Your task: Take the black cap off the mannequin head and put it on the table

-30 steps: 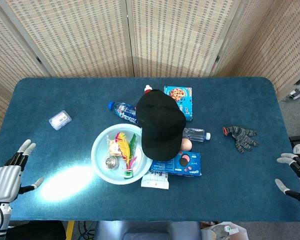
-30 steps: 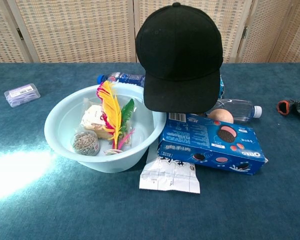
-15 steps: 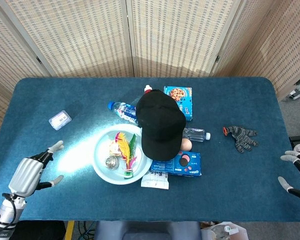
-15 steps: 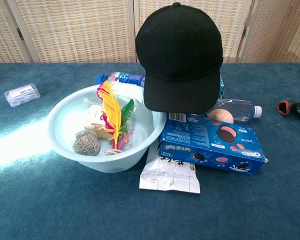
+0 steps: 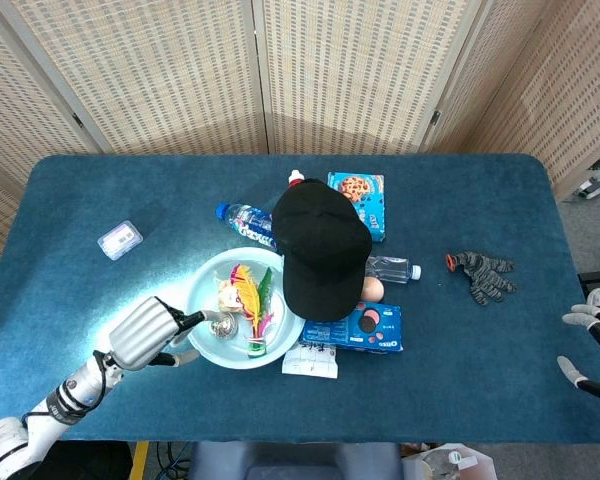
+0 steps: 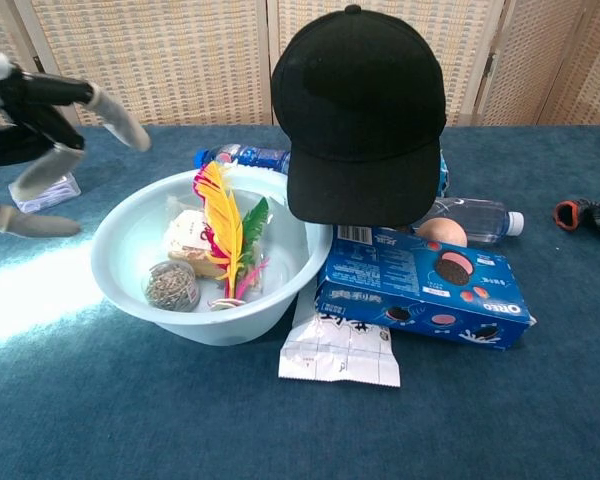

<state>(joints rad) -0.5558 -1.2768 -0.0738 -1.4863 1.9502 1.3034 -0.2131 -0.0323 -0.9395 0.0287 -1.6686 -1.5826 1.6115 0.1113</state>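
Note:
The black cap (image 5: 320, 250) (image 6: 360, 115) sits on the mannequin head at the table's middle, brim toward me; the head under it is hidden. My left hand (image 5: 148, 334) (image 6: 35, 135) hovers left of the pale blue bowl (image 5: 202, 340), fingers spread and empty, well short of the cap. At the table's right edge my right hand (image 5: 592, 350) stays with its fingers apart, holding nothing, far from the cap.
The pale blue bowl (image 6: 130, 290) holds a feather toy, a packet and a scrubber. An Oreo box (image 6: 420, 290), a white sachet (image 6: 340, 350), an egg, two water bottles and a biscuit box crowd the cap. A grey glove (image 5: 482, 274) lies right, a small clear case (image 5: 119, 239) left.
My left hand has swung from the table's left edge in toward the bowl and now shows in the chest view. The right hand has barely shifted. The cap has not moved.

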